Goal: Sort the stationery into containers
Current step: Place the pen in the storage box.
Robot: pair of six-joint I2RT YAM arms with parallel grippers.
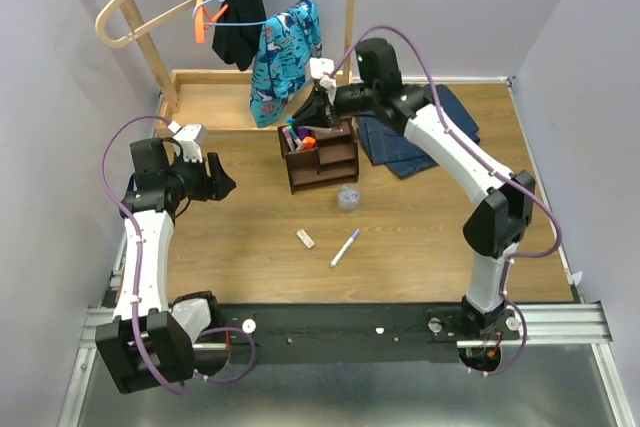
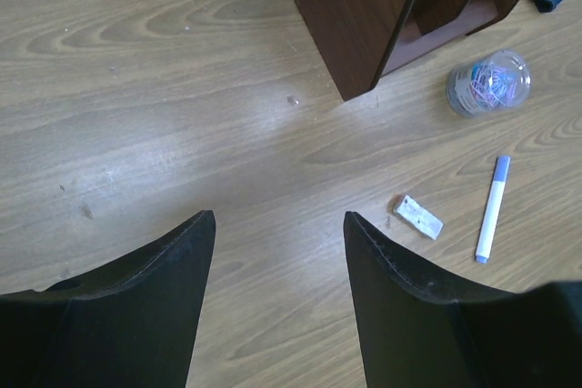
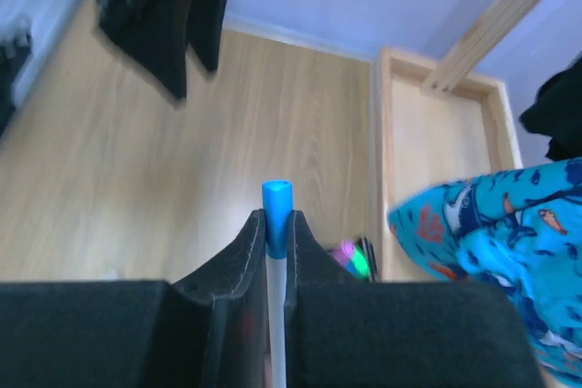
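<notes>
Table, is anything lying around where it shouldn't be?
Yes. A white eraser, a thin purple-capped pen and a clear round tub lie loose on the table, outside the brown organiser. Nothing looks spilled or broken.

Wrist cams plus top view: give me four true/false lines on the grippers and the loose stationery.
1. The right gripper is shut on a blue-capped pen. True.
2. The left gripper holds the eraser. False: its jaws are open and empty, and the eraser lies on the table.
3. The clear tub sits inside the organiser. False: it stands on the table beside the organiser.
4. A second white pen lies flat on the table close to the eraser. True.
</notes>
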